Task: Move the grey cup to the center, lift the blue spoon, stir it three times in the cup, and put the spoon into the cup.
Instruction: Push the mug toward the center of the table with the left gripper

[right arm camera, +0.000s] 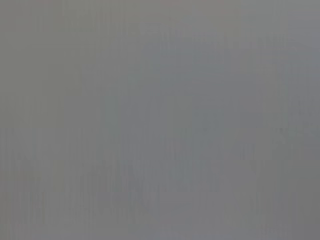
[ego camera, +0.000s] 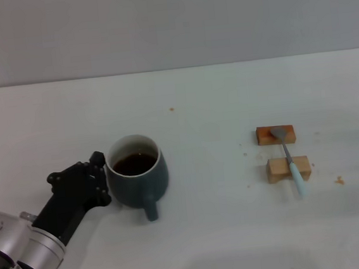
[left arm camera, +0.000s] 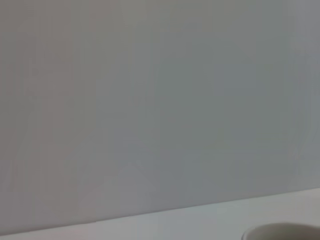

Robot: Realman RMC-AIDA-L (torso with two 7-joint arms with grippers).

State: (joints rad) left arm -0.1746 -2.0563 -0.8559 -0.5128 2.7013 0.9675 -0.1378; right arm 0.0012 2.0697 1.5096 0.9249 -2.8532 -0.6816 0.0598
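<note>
grey cup [ego camera: 137,171] sits against left gripper [ego camera: 101,177]; finger opening: shut. push slowly toward centre, low on the wall, liquid near rim.

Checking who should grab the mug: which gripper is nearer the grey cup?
Left. The left gripper sits right against the grey cup, on its left side. The right gripper is not in view.

Grey cup [ego camera: 137,175] upright (dark liquid inside); blue spoon [ego camera: 289,159] across blocks.
</note>
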